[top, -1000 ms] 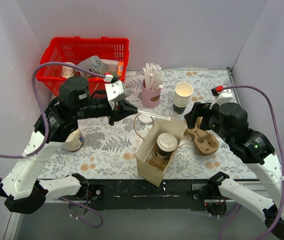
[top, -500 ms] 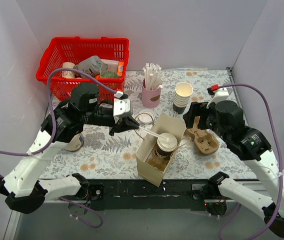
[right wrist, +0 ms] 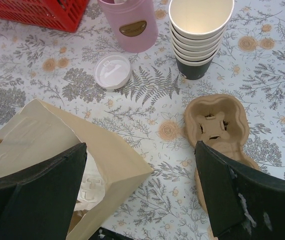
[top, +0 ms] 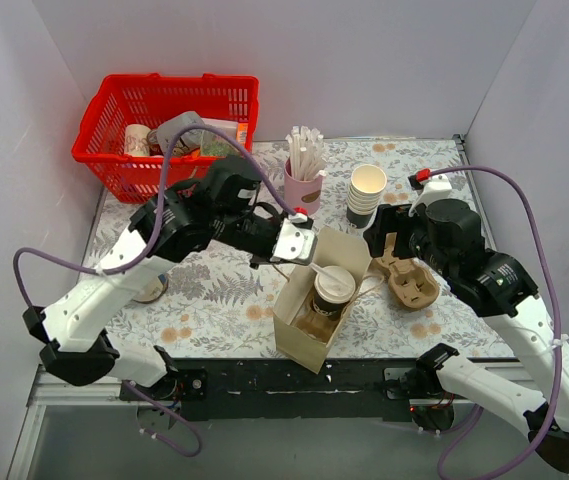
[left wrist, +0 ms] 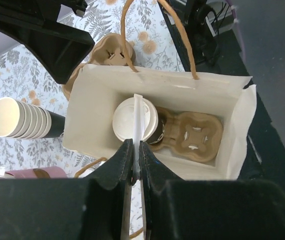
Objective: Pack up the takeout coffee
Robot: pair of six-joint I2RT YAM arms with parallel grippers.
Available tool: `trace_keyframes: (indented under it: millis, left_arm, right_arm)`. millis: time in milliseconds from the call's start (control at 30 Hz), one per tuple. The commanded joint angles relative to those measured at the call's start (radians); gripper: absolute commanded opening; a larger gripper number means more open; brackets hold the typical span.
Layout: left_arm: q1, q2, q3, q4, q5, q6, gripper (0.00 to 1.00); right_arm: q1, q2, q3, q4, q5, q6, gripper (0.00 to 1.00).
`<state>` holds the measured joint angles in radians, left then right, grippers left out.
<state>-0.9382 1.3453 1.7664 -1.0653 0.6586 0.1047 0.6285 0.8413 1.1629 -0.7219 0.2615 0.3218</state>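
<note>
The takeout coffee (top: 333, 286), a dark brown cup with a white lid, stands inside the open paper bag (top: 290, 312) in a cardboard carrier (left wrist: 194, 136). In the left wrist view its lid (left wrist: 123, 120) lies just beyond my fingers. My left gripper (top: 302, 248) is shut on a thin white stick (left wrist: 137, 112) and holds it over the bag (left wrist: 157, 82), its far end above the lid. My right gripper (top: 388, 240) is open and empty, to the right of the bag's far corner (right wrist: 87, 150), fingers (right wrist: 237, 190) spread wide above the table.
A second cardboard carrier (top: 411, 283) lies right of the bag. A stack of lidless cream cups (top: 367, 192), a pink cup of white sticks (top: 304, 188) and a loose white lid (right wrist: 112, 71) stand behind. A red basket (top: 114, 120) is at back left; a small cup (top: 150, 288) at left.
My left arm has swung right and forward with the white stick, from over the table to over the open bag. The right gripper has hardly moved.
</note>
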Motion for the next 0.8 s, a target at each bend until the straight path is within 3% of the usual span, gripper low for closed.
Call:
trace_keyframes:
  millis: [0,67,200,533,767]
  left_arm:
    - [-0.004,0.060,0.142,-0.217,-0.020,0.236,0.00]
    - [-0.004,0.080,0.199,-0.303,-0.056,0.294,0.00]
    - [-0.004,-0.029,0.137,-0.315,0.016,0.423,0.00]
    - [-0.013,-0.081,-0.022,-0.317,0.137,0.500,0.00]
    - [-0.037,-0.055,-0.067,-0.317,0.141,0.487,0.00]
  right_arm:
    - [-0.007,-0.001,0.026,0.033,0.016,0.003,0.96]
    - [-0.004,0.004,0.029,0.024,0.024,0.010,0.96]
    - [-0.006,0.007,0.014,0.012,0.054,0.016,0.96]
    - [-0.006,0.068,0.009,-0.007,0.042,0.057,0.96]
    - [-0.006,0.097,0.003,0.001,0.019,0.066,0.96]
